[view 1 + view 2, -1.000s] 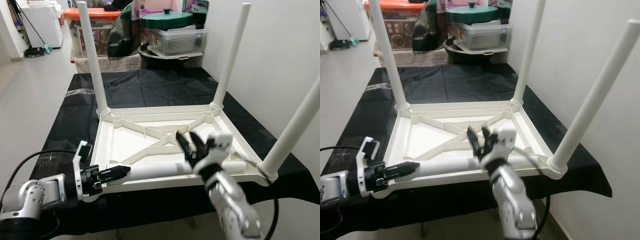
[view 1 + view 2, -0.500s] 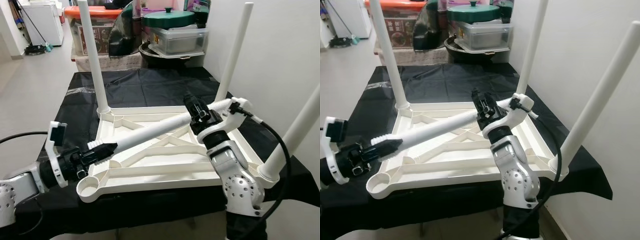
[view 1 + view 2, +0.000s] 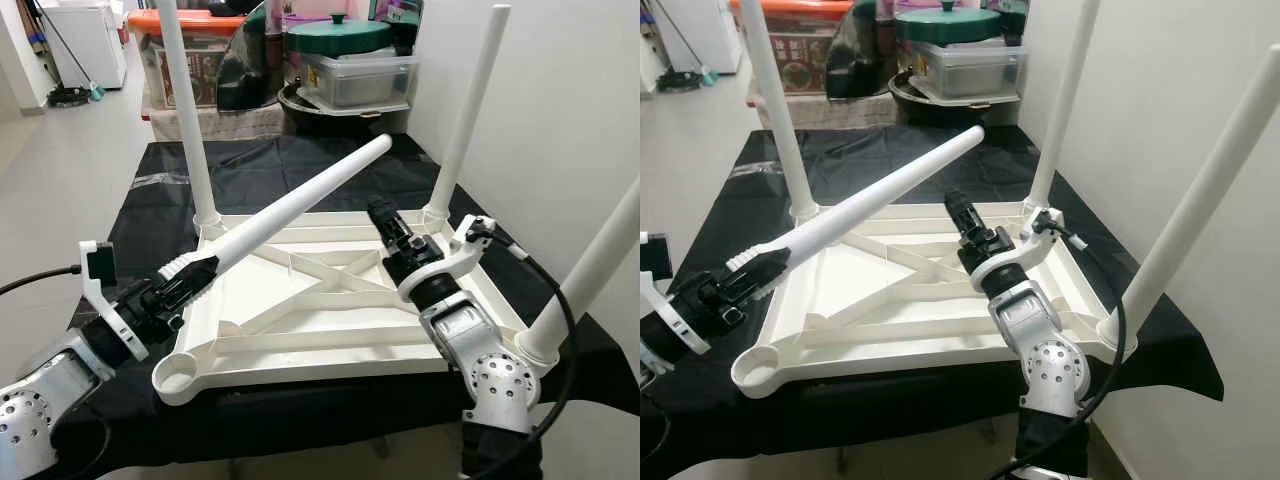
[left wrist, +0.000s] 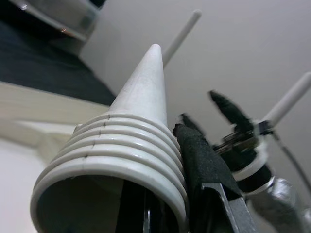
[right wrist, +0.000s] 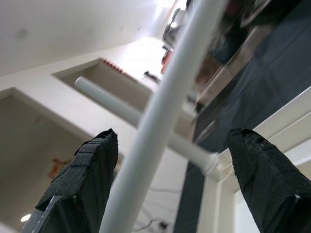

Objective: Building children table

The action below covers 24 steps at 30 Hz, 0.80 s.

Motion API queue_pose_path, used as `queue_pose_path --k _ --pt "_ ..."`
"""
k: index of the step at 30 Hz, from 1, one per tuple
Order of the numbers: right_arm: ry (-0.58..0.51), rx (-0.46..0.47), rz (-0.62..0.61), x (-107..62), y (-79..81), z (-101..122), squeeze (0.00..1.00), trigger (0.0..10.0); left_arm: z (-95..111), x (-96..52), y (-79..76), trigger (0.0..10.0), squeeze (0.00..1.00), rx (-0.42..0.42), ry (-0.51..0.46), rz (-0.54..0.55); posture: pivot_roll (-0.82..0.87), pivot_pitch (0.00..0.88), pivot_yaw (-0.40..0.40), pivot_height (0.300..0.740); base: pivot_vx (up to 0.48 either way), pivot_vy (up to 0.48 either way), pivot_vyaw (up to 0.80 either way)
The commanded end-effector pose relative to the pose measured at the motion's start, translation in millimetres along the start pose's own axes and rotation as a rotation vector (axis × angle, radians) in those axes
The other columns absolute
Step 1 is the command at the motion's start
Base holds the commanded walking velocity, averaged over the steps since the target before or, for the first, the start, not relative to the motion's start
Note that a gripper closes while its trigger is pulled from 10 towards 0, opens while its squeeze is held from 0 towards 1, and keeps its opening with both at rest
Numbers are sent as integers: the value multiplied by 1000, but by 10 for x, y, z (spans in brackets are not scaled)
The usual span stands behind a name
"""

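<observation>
While left tool (image 3: pixel 185 285) grips loose leg (image 3: pixel 300 200) — socket (image 3: pixel 178 378) empty

A white plastic children's table top (image 3: pixel 330 300) lies upside down at the frame's centre with three white legs (image 3: pixel 185 110) standing upright in its corner sockets, while a fourth loose leg (image 3: pixel 290 205) slants across it toward upper right.

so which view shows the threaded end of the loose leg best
The left wrist view: the loose leg's ribbed, hollow end fills the foreground, clamped by the left tool. Both eye views show the whole leg slanting over the upturned table top, its ribs small. The right wrist view shows just plain shaft.
</observation>
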State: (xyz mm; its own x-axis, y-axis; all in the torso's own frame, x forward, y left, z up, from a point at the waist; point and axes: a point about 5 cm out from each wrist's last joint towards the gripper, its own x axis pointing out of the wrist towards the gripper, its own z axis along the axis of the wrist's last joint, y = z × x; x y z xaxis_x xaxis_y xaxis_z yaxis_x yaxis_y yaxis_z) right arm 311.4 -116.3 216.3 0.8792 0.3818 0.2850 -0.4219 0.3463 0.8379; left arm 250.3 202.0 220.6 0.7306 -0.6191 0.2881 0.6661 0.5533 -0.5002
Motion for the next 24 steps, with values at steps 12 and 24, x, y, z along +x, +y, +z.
queue_pose_path --k 12,24 --pt "114 215 105 75 153 -300 0 10000 -275 253 -318 10000 0 -75 28 -130 211 0 -110 740 0 0 0" --pt "175 253 141 61 190 -397 0 10000 -383 305 -368 10000 0 -116 43 -127 211 0 -108 740 0 0 0"
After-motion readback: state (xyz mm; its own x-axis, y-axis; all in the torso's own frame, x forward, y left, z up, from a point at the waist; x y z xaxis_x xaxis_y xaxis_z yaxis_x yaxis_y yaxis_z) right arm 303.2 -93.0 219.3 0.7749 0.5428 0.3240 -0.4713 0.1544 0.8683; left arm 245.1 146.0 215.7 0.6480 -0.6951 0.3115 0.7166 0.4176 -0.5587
